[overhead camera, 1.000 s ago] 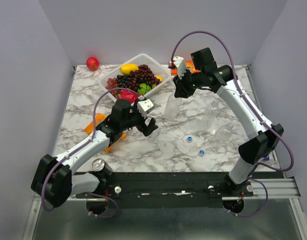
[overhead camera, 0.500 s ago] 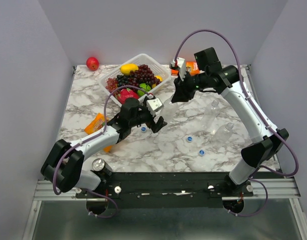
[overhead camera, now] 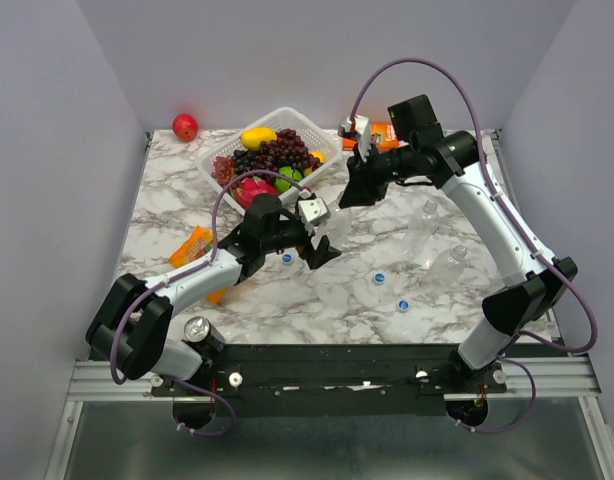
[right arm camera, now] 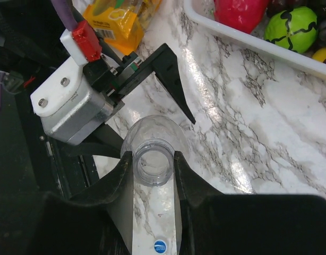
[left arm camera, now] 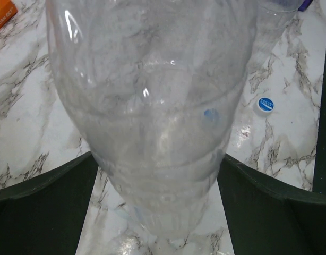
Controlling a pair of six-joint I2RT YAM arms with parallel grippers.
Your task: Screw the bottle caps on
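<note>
Marble tabletop [overhead camera: 157,210], plain grey walls all round. Far left corner's got a red apple [overhead camera: 185,126], then there's an orange packet [overhead camera: 194,243] and a silver can [overhead camera: 197,329] down near the arm bases. Left claw [overhead camera: 315,248] is spread wide open, one finger on each side of the lower body of a clear bottle [left arm camera: 152,133]. Honestly can't tell if they touch it. Fruit basket [overhead camera: 287,115] sits behind that. Right claw [overhead camera: 350,192] comes down from above, pinched tight on that bottle's open neck and holding it roughly upright. Three blue caps [overhead camera: 380,277] lie loose on the marble, one just beside the left claw and two further right. Other two bottles [overhead camera: 422,225] are over on the right side.
</note>
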